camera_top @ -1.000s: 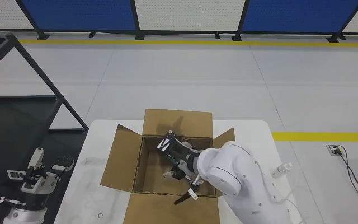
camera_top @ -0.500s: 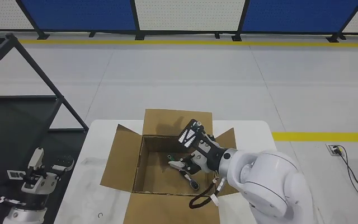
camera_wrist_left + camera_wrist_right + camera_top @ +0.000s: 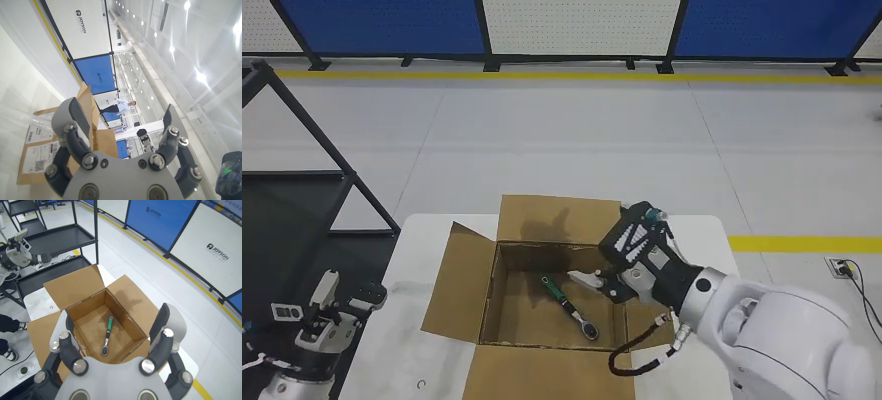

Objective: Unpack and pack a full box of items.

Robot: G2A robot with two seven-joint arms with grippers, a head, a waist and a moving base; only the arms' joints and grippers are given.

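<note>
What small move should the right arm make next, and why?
Probably keep lifting the right gripper clear of the box. Its jaws are open and empty, the ratchet wrench lies flat on the box floor, and over the last second the gripper drew back out of the box, so it seems to have just put the wrench down.

Robot hardware, appearance
White glossy arm shell [image 3: 782,335], black looped cable [image 3: 640,358]. Right gripper [image 3: 114,315] and left gripper [image 3: 121,107]: grey plate [image 3: 121,180], black links [image 3: 75,144], silver screws [image 3: 88,160], ribbed black pads [image 3: 78,115].
</note>
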